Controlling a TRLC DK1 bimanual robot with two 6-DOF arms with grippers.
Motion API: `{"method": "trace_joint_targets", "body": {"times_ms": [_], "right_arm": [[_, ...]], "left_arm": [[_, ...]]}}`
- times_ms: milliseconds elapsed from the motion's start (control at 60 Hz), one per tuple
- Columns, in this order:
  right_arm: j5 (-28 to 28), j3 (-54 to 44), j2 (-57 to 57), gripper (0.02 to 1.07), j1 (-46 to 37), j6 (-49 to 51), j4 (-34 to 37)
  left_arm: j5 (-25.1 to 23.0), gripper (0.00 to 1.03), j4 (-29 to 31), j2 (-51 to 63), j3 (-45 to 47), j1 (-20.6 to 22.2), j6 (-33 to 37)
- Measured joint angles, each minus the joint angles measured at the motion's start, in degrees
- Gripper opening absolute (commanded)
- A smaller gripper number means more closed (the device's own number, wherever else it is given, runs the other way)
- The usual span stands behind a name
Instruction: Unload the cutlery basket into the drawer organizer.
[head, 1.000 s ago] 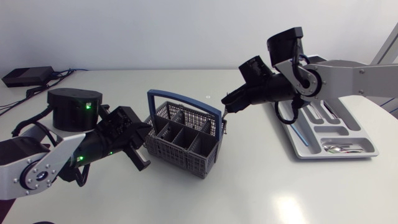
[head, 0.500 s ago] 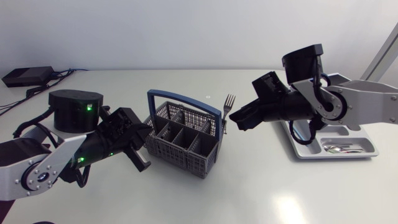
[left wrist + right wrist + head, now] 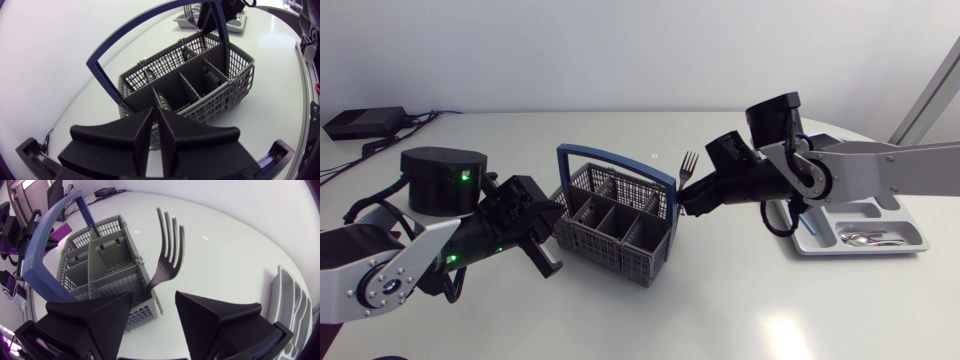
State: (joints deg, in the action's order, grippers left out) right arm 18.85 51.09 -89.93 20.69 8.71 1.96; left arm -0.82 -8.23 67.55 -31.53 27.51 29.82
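Note:
The grey cutlery basket (image 3: 610,225) with a blue handle stands mid-table. A fork (image 3: 688,163) stands upright at its right end, tines up. My right gripper (image 3: 685,198) is at that end of the basket. In the right wrist view the fork (image 3: 167,245) rises between the right gripper's (image 3: 153,297) fingers, which stand apart and clear of its neck: open. My left gripper (image 3: 550,243) is shut at the basket's left corner. In the left wrist view its tips (image 3: 156,117) are against the basket's (image 3: 200,100) near wall. The grey organizer (image 3: 865,212) lies at the right.
Spoons (image 3: 860,238) lie in the organizer's front compartment. A black box with cables (image 3: 365,122) sits at the table's back left. My right arm's links hang over the organizer's back half. Bare tabletop lies in front of the basket.
My right gripper drew back to the right, baring the fork, then came left again to the fork. The fork, basket and left arm have stayed put.

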Motion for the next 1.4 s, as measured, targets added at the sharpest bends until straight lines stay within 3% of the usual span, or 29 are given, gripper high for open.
{"method": "trace_joint_targets", "body": {"times_ms": [150, 483, 583, 1183, 1400], "right_arm": [[0.6, 1.0, -0.2, 0.6, 0.0, 0.0, -0.9], [1.4, 2.4, -2.8, 0.2, 0.0, -0.2, -2.3], [2.2, 2.4, -2.8, 0.15, 0.0, -0.6, -3.1], [2.4, 3.0, -3.4, 0.13, 0.3, -0.8, -3.9], [1.9, 3.0, -3.4, 0.35, 0.7, -0.8, -4.3]], "left_arm": [[0.0, 0.12, -1.1, 1.0, 0.5, 0.0, 0.0], [0.0, 0.12, -2.4, 2.4, 0.7, 0.0, 0.0], [0.0, 0.12, -2.7, 2.8, 0.7, 0.0, 0.0], [0.0, 0.12, -2.8, 3.0, 0.7, 0.0, 0.0], [0.0, 0.12, -3.3, 3.6, 0.7, 0.1, 0.0]]}}
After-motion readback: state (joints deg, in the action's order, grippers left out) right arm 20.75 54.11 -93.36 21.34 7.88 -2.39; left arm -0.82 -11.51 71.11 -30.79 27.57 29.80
